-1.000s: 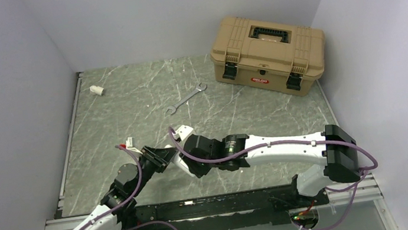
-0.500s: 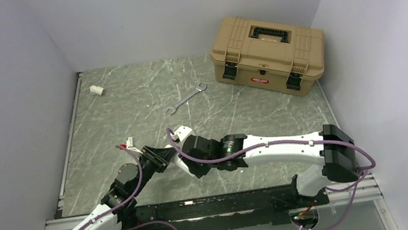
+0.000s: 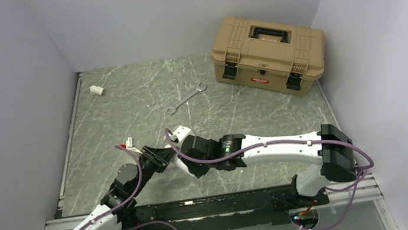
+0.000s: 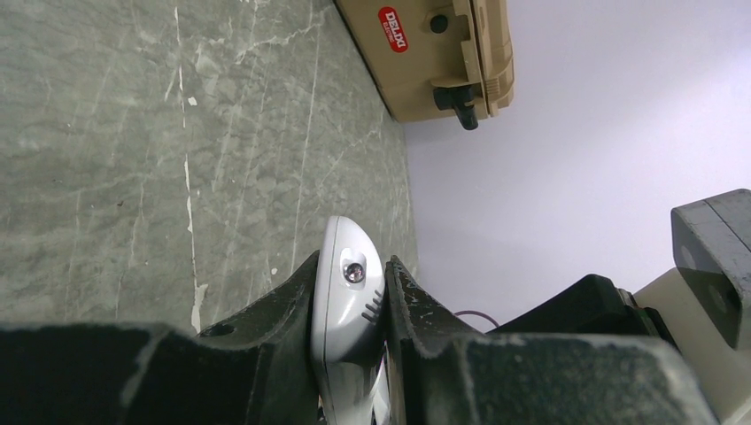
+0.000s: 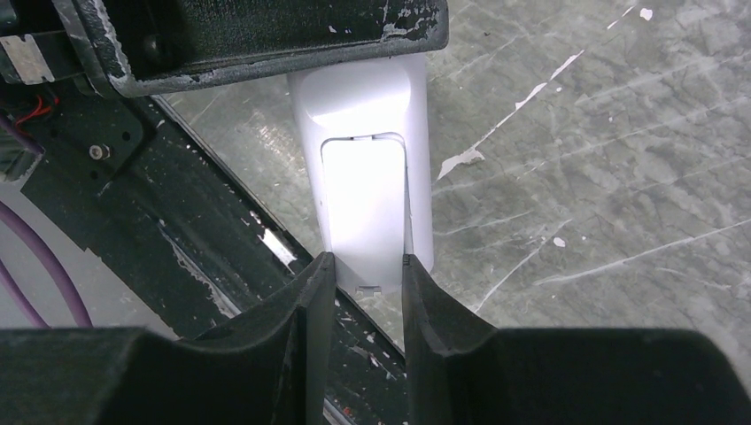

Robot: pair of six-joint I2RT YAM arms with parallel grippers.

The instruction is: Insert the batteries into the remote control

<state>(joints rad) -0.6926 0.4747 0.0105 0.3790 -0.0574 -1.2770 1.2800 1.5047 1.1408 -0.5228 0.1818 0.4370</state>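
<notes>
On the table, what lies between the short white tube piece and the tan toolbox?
Only the metal wrench, a little off the straight line from tube piece to toolbox, closer to the toolbox; the top external view shows it.

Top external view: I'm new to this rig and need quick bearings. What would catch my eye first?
Near the front middle of the table, the left gripper is clamped on one end of the white remote control, while the right gripper has its fingers on either side of the rectangular panel on its face. Behind them, a tan toolbox sits at the far right corner, with a metal wrench lying to its left.
</notes>
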